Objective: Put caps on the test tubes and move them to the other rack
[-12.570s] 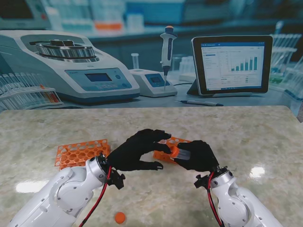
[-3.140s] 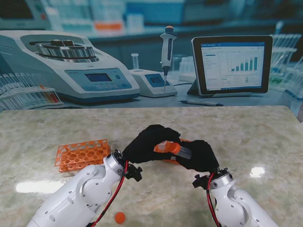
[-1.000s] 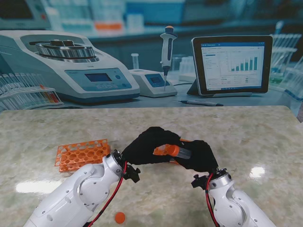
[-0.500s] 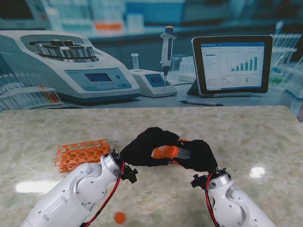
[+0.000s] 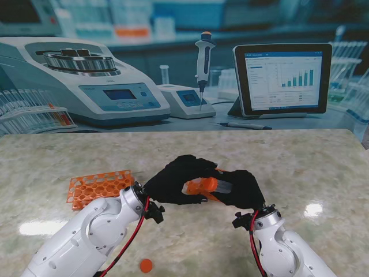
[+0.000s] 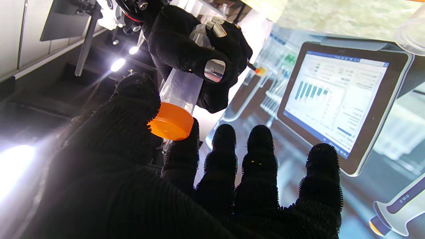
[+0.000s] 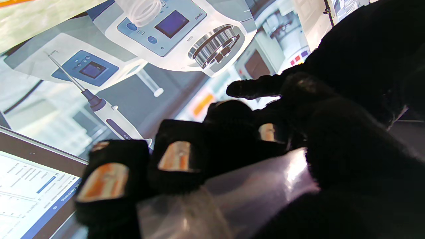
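Right hand (image 5: 241,188) grips a clear test tube (image 6: 182,88) above the table; left hand (image 5: 176,180) is open near its orange cap (image 6: 171,121). The tube looks light, rigid and slippery; best held mid-barrel.

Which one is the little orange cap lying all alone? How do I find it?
Start at the marble table and look at the edge nearest me, by the robot's left arm. The loose cap lies flat there, a small orange disc touching nothing, unlike the cap on the held tube.
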